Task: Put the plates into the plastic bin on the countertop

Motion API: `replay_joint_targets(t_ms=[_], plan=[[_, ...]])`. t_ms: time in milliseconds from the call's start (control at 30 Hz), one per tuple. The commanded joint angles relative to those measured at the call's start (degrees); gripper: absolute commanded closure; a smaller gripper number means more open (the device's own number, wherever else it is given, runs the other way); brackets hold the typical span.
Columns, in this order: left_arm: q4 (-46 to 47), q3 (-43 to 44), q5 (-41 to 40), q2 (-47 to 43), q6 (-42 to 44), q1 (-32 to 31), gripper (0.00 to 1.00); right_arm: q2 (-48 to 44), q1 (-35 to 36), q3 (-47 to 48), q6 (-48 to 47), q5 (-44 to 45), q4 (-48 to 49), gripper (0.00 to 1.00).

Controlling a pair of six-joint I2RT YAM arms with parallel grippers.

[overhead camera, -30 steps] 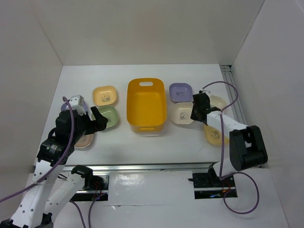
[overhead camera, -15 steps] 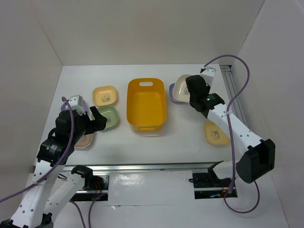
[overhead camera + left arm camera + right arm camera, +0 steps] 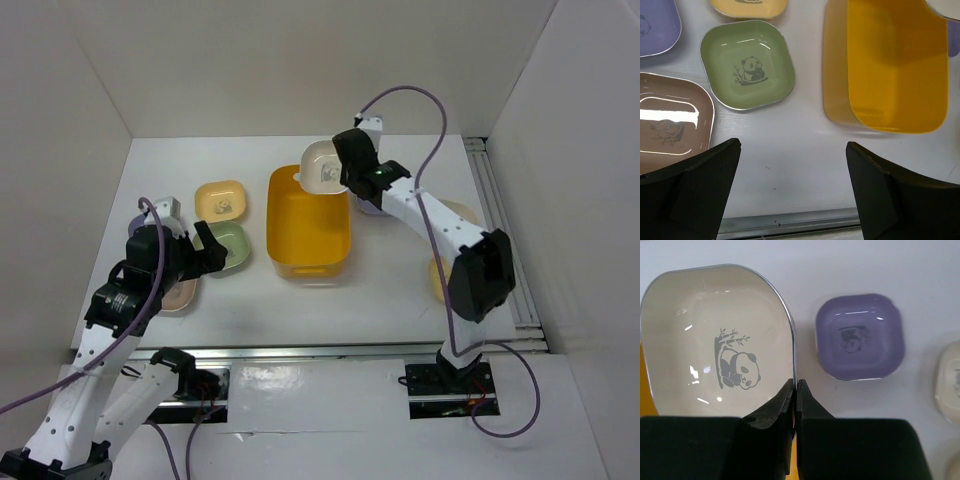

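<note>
Currently held plate: cream plate (image 3: 715, 360), panda print, tilted, lifted off the countertop (image 3: 390, 290).
Plate position: over the far right corner of the plastic bin (image 3: 300, 268). The top view shows it overlapping the bin's far rim, not down inside.
Right gripper (image 3: 795, 389): clenched on the cream plate's rim, jaws almost together with just the rim between them.
Bin: upright mid-counter, handle slot at the far end. Walls and floor read plain orange-yellow in the left wrist view.
Purple plate (image 3: 860, 337): flat on the counter just right of the bin's far end, under the right arm.
Right side: second cream plate (image 3: 457, 213) and right yellow plate (image 3: 438, 282), both flat, both partly hidden by the right arm.
Left group: yellow plate (image 3: 221, 200), green plate (image 3: 747, 65), pink plate (image 3: 670, 122), left purple plate (image 3: 652, 25). All lie flat, left of the bin and near one another.
Left gripper (image 3: 792, 145): released, jaws spread wide, nothing between them. It hovers over bare counter at the near edge, in front of the green plate and the bin's near left corner.
</note>
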Motion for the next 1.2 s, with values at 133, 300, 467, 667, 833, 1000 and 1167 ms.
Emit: replay_joint_targets(t_ms=[133, 300, 467, 667, 833, 1000, 1167], plan=[[1.6, 0.4, 1.1, 0.0, 0.3, -0.2, 0.00, 12.4, 1.0, 10.2, 1.4, -6.4, 1.3, 1.00], [1.6, 0.4, 1.6, 0.0, 0.8, -0.2, 0.00, 15.7, 1.0, 11.0, 1.4, -8.6, 1.9, 1.00], [1.6, 0.4, 1.6, 0.0, 0.9, -0.2, 0.00, 17.0, 1.0, 8.8, 1.4, -11.4, 3.6, 0.96], [0.6, 1.1, -0.5, 1.9, -1.1, -0.2, 0.00, 19.5, 2.6, 9.9, 0.9, -11.9, 3.6, 0.69], [-2.1, 1.8, -3.9, 4.0, -5.4, -0.2, 0.00, 20.0, 3.9, 11.9, -0.3, -12.6, 3.6, 0.38], [-2.7, 1.3, -6.6, 5.7, -12.1, -0.2, 0.00, 15.3, 7.9, 13.2, -2.6, -13.1, 4.8, 0.02], [-1.0, -1.5, -7.7, 6.3, -17.7, -0.2, 0.01, 3.9, 11.5, 8.2, -5.0, -12.6, 7.3, 0.00]])
